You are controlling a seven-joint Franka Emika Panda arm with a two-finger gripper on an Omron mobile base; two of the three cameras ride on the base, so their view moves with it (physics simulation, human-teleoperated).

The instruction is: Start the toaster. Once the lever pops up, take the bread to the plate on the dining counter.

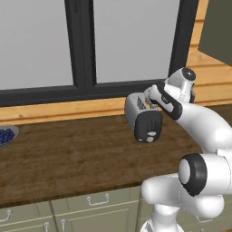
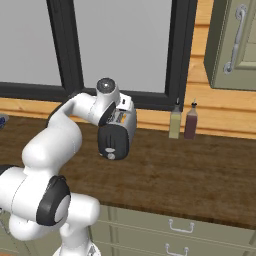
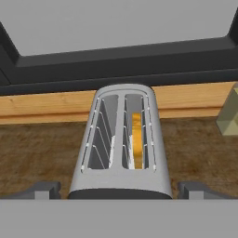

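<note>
- The small silver-grey boxy toaster [image 1: 142,118] with rounded corners and a black end panel stands on the dark brown wood-grain countertop [image 1: 68,154], close to the pale wooden ledge under the window, its black end turned toward the robot.
- In the hand view 2 long slots run along the toaster's top, and the right slot holds the bread [image 3: 136,139], an orange-tan slice seen edge-on and sunk low between the wire guides, which suggests it is loaded and waiting to be toasted.
- The 2-finger gripper [image 3: 119,189] hovers just above the near end of the toaster with its jaws spread wide and nothing between them; the 2 dark fingertips [image 3: 44,189] straddle the toaster's body, 1 on each side.
- That wide, empty stance over the black end fits a push rather than a grasp: the likely aim is the lever on that panel, which is hidden below the hand view's lower edge.
- From the right base view the white arm bends down over the toaster, and 2 bottles [image 2: 182,120], 1 pale green and 1 dark red, stand by the wall well clear of it.
- A grey bowl of blue berries [image 1: 7,135] sits far to the left.
- The task appears to be at its first step.
</note>
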